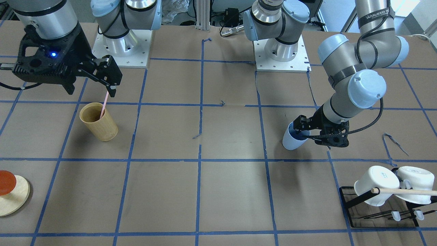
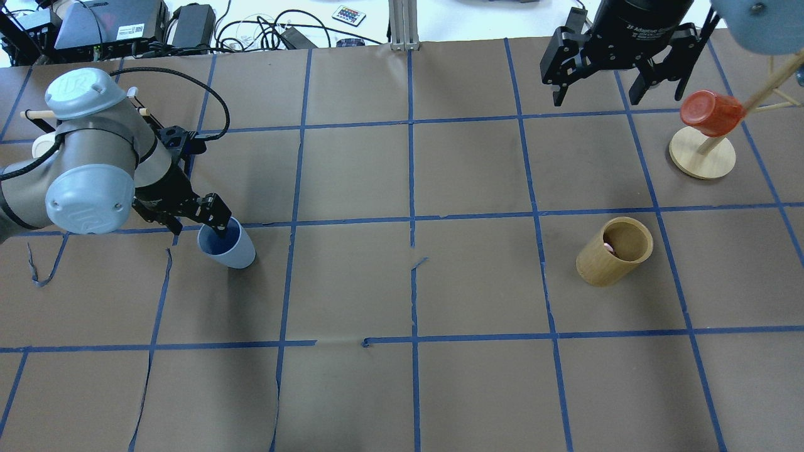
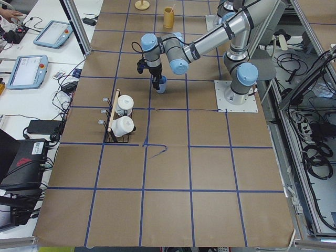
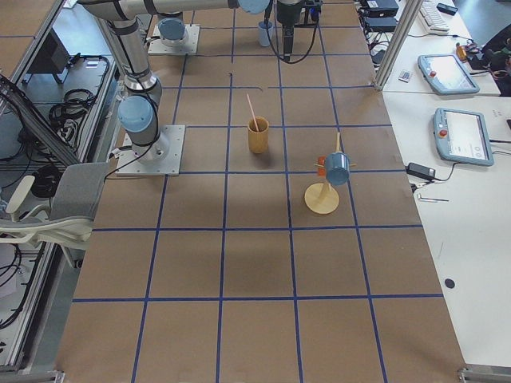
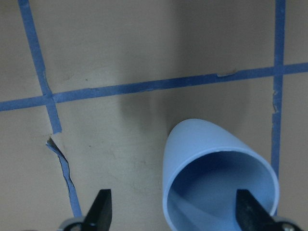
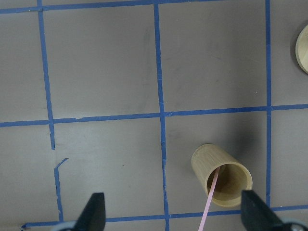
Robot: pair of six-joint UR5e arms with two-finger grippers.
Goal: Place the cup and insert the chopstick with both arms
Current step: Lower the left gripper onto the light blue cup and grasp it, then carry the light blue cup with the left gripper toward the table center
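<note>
Got the light blue cup (image 5: 211, 154) standing mouth-up on the brown paper table (image 2: 402, 282), just beside a blue tape line (image 5: 159, 84). Left gripper (image 5: 175, 212) right down on it with fingers (image 5: 102, 211) spread wide, not pinching anything: one tip over the cup's mouth, the other well outside the wall over bare paper. Can't tell from the wrist view if the inner tip touches the rim. Over on the other side, pink chopstick (image 1: 104, 104) already leaning in the bamboo holder (image 1: 100, 127), top end sticking out. Right gripper (image 6: 175, 214) hanging above the holder, fingers (image 6: 95, 211) wide apart too, holding nothing, chopstick well below them and clear of both. Worth noting: overhead gives only a pink dot inside the holder, while the front-facing view shows the whole stick poking out, top end only looking close to one fingertip. Same front view for the white mugs (image 1: 375, 184) on the black rack (image 1: 345, 205); overhead mostly hides those behind the left arm (image 2: 88, 163). Red cup (image 2: 710, 112) on a wooden stand (image 2: 701, 157) near the right gripper.
</note>
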